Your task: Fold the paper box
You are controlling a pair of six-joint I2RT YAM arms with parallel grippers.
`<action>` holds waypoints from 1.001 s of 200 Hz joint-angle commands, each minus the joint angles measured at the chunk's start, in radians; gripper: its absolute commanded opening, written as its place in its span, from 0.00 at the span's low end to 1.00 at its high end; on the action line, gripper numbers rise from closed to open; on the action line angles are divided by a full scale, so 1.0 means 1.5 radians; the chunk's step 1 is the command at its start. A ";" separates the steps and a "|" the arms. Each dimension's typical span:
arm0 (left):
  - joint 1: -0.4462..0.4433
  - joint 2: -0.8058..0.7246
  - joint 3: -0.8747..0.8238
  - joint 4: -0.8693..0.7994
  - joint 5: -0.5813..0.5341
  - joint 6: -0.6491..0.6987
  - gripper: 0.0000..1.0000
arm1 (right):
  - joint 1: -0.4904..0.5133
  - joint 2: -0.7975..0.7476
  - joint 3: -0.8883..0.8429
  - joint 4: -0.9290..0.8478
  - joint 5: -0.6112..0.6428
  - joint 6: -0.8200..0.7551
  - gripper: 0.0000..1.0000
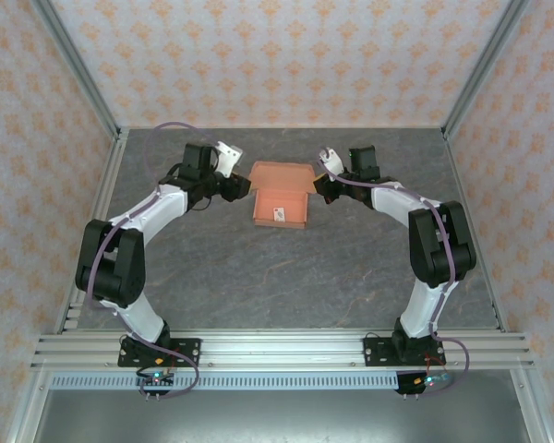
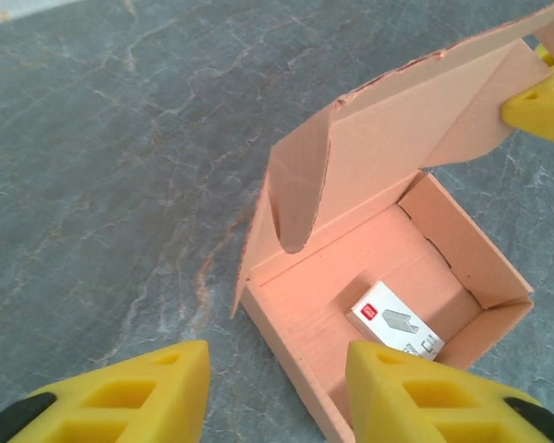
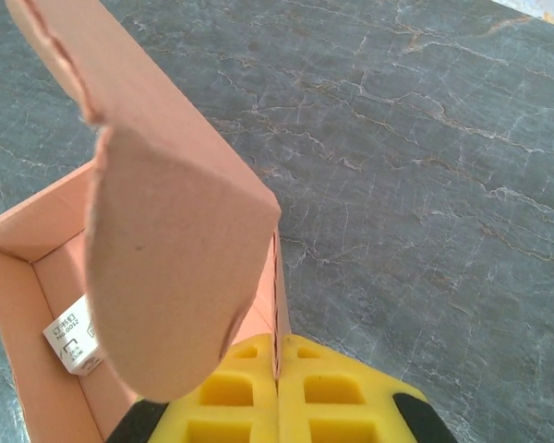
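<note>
Upper centre of frame: paper box (image 1: 280, 208) on bench (image 1: 351, 272). Small carton (image 2: 395, 321) lies inside it. Left end effector (image 1: 238, 187) at its left edge, right end effector (image 1: 319, 191) at its right edge.

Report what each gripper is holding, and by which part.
The right gripper pinches the paper box by the side edge of its raised lid, beside the rounded flap. The left gripper is open and holds nothing.

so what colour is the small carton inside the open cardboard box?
Small carton: white, red mark; left wrist view.
</note>
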 commanded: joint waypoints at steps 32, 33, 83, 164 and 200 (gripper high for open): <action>0.018 0.062 0.057 -0.012 0.074 0.016 0.51 | -0.005 -0.018 0.020 -0.048 0.009 -0.028 0.02; 0.018 0.062 0.057 -0.011 0.075 0.016 0.51 | -0.005 -0.017 0.020 -0.049 0.008 -0.028 0.02; 0.020 0.096 0.072 0.029 0.102 0.021 0.55 | -0.005 -0.021 0.027 -0.056 0.009 -0.030 0.02; 0.020 0.176 0.153 0.018 0.113 0.045 0.57 | -0.005 -0.021 0.038 -0.072 0.007 -0.035 0.02; 0.020 0.204 0.182 0.007 0.117 0.050 0.58 | -0.005 -0.020 0.038 -0.072 0.006 -0.035 0.01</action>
